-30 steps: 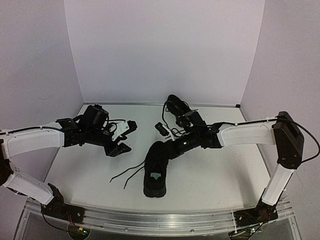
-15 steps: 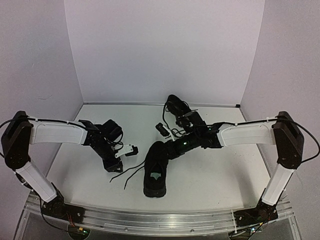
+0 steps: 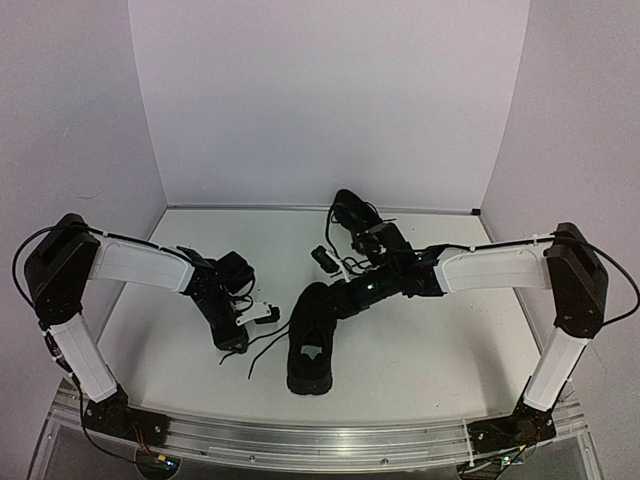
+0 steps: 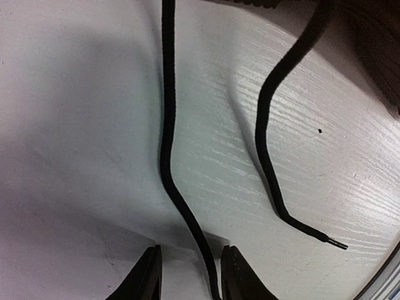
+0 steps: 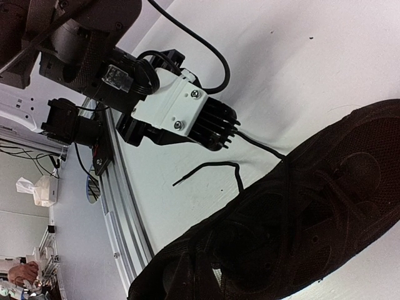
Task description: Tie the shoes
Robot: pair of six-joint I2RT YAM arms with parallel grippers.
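Observation:
The near black shoe (image 3: pixel 311 345) (image 5: pixel 300 219) lies mid-table, its two thin laces (image 3: pixel 262 342) trailing left. The other shoe (image 3: pixel 350 213) lies at the back. My left gripper (image 3: pixel 248 328) (image 4: pixel 190 275) (image 5: pixel 231 131) points down at the tabletop, open. One lace (image 4: pixel 167 144) runs between its fingertips (image 4: pixel 149 275), close to the right one. The second lace (image 4: pixel 265 144) lies free beside it, its tip toward the table edge. My right gripper (image 3: pixel 330 298) rests on the near shoe's far end. Its own jaws are hidden, and whether they hold anything does not show.
A metal rail (image 3: pixel 320 440) (image 5: pixel 119 187) runs along the table's near edge, close to the free lace tip. Plain walls (image 3: pixel 330 100) close in the back and both sides. Both arm bases stand at the rail's ends.
My left arm has swung right from the table's left side and dropped over the near shoe's lace, its jaws narrowing. The right arm and both shoes have stayed put.

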